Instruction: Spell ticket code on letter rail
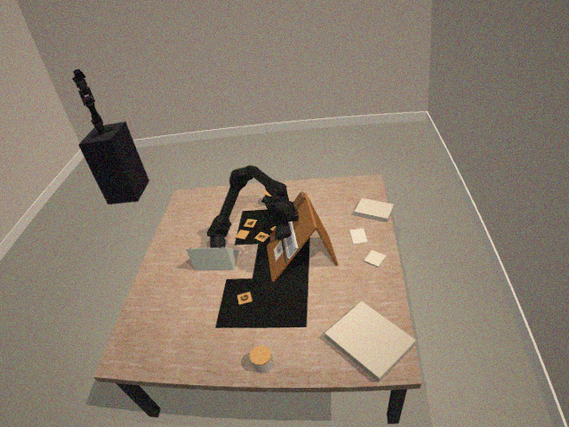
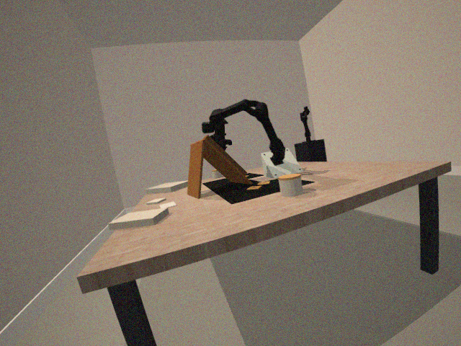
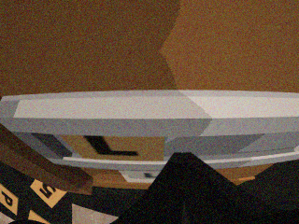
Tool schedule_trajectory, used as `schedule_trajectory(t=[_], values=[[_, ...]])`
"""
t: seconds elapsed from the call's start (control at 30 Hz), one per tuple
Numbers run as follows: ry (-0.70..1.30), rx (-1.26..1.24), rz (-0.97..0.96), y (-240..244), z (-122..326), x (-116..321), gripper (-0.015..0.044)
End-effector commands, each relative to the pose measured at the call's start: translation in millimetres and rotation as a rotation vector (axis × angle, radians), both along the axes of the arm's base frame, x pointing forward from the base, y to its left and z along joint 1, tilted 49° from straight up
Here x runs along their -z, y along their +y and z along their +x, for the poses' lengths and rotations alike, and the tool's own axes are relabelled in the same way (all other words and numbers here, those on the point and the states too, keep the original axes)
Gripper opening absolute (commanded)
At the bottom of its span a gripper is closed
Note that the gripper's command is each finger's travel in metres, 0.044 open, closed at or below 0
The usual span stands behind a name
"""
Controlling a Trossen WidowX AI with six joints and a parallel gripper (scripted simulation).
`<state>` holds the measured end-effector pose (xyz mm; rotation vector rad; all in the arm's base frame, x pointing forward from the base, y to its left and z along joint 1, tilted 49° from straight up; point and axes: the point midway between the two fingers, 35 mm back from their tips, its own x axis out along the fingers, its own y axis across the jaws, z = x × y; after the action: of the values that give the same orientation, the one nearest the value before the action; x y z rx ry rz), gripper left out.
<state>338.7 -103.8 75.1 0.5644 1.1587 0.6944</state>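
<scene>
The orange-brown board leans as an easel and bears the pale rail. In the wrist view, an L tile lies in the rail near its left end, with grey channel to its right. My gripper is shut and empty, its tips at the rail's lower edge, right of the L tile. The white ticket is below the rail, its print mostly hidden. A G tile lies on the near black mat. Tiles lie on the far mat.
A lidded jar stands near the counter's front. A large pale slab, a smaller slab and two small pale pieces lie right of the board. A pale green bracket stands by the arm's base.
</scene>
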Motion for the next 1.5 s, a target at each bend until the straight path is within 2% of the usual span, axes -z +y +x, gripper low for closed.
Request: schedule_trajectory(t=[0.0,1.47], values=[[-0.005,0.004,0.000,0,3,0,0.0000],[-0.005,0.004,0.001,11,5,-5,0.0000]])
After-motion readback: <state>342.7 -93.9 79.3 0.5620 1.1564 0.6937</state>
